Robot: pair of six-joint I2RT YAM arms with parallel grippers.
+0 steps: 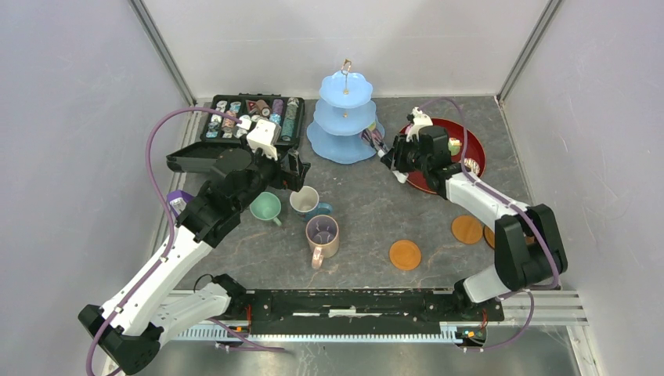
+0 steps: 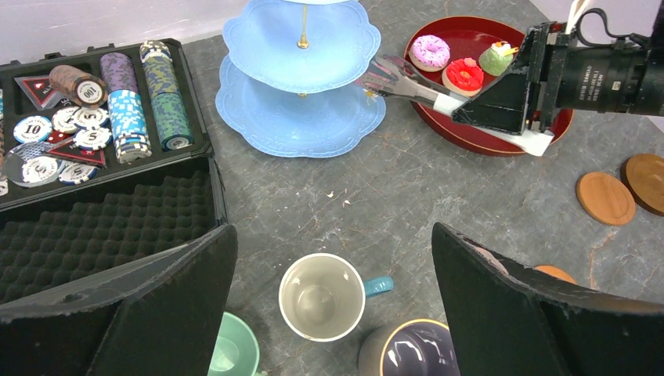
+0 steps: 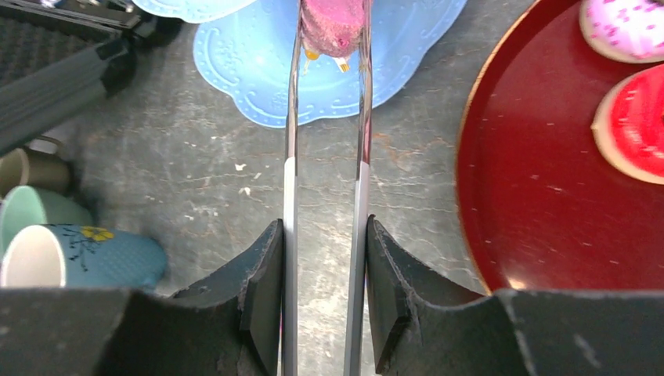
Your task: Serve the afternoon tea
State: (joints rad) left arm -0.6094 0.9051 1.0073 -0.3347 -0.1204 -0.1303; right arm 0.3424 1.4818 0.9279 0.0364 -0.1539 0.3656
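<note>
Your right gripper (image 3: 325, 258) is clamped on the metal tongs (image 3: 290, 196), its two fingers squeezing the arms toward each other. The tong tips pinch a pink pastry (image 3: 333, 23) over the lowest tier of the pale-blue stand (image 3: 250, 78), on the side of that tier that faces the red tray (image 3: 532, 196). You cannot tell from these views whether the pastry touches the tier. On the tray just beside the stand lie a pink-iced doughnut (image 2: 431, 52), a red doughnut (image 2: 464, 75) and a green pastry (image 2: 496, 59), close together. Your left gripper (image 2: 330, 235) hangs over the mugs with its fingers spread wide and nothing between them. Right below it the white-and-blue mug (image 2: 321, 296) stands upright. The mint green mug (image 2: 233, 348) is next to it on one side and the pink-purple mug (image 2: 407, 348) on the other. An olive mug (image 3: 23, 168) shows its side and handle by the mint one. Three brown coasters (image 1: 405, 254) lie bare on the table (image 1: 368, 204), toward the right arm and apart from the mugs. The open black case (image 2: 117, 102) sits by the far left corner.
</note>
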